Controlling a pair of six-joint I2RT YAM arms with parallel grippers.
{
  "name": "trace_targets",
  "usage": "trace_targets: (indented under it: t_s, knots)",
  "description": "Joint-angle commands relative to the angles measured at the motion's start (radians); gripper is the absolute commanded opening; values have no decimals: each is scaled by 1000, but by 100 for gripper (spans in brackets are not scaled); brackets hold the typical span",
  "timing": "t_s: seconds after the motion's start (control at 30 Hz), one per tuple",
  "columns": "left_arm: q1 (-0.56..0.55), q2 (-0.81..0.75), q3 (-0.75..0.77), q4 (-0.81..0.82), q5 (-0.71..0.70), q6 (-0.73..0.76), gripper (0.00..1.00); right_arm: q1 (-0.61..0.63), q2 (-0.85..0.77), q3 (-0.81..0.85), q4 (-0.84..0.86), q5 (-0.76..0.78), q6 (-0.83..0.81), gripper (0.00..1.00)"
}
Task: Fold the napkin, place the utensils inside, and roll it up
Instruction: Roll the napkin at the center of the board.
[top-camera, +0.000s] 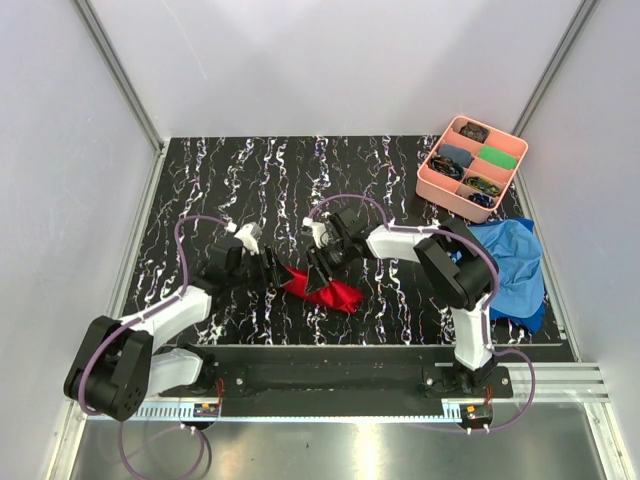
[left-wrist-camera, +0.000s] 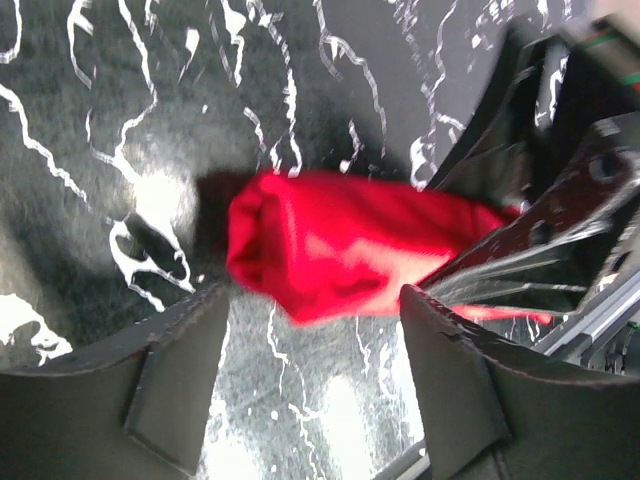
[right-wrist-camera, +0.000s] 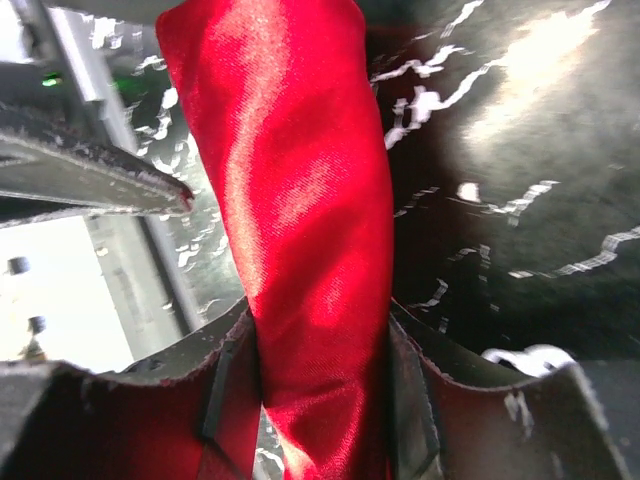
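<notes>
Napkin (top-camera: 322, 288), bright red glossy soft cloth, bunched into a loose roll, near centre of black white-veined table (top-camera: 200, 180). Right gripper (right-wrist-camera: 318, 325) fingers pinching roll across its width. Left gripper (left-wrist-camera: 315, 300) fingers spread, just beside left end, holding nothing. Probably light, limp, slippery: best clamped firmly across whole roll. Orange utensils not visible.

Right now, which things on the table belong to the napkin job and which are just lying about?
Part of the job: red napkin, bunched into a roll, with the right arm's jaws closed on it and the left arm's jaws open next to it. No cutlery shows.
Lying about: pink tray of small items; blue cloth.
</notes>
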Motion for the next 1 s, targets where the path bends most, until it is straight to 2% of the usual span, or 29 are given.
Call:
trace_targets:
  t_s: [0.0, 0.1, 0.2, 0.43, 0.47, 0.53, 0.57, 0.67, 0.87, 0.97]
  knots:
    - [1, 6, -11, 137, -18, 30, 68, -10, 93, 11, -87, -99, 14, 51]
    - [1, 13, -21, 166, -26, 41, 66, -24, 123, 29, -91, -136, 17, 51]
    - [1, 32, -24, 184, -14, 43, 58, -30, 140, 43, -94, -150, 22, 51]
    - [1, 85, -33, 197, 2, 29, 37, -47, 150, 69, -111, -144, 31, 55]
    - [1, 102, -31, 195, 2, 27, 29, -50, 149, 71, -114, -141, 29, 60]
    - [1, 121, -13, 171, -3, 18, 21, -50, 134, 71, -117, -107, 28, 69]
    - [1, 137, -7, 158, -17, 16, 15, -54, 106, 68, -119, -42, 28, 76]
    - [1, 156, 28, 112, -23, 21, 11, -60, 33, 52, -116, 76, 19, 83]
    - [1, 184, 90, 62, -3, 16, 11, -65, -133, 29, -111, 306, -65, 89]
    - [-1, 200, 108, 46, 11, 15, 11, -62, -213, -12, -64, 334, -119, 95]
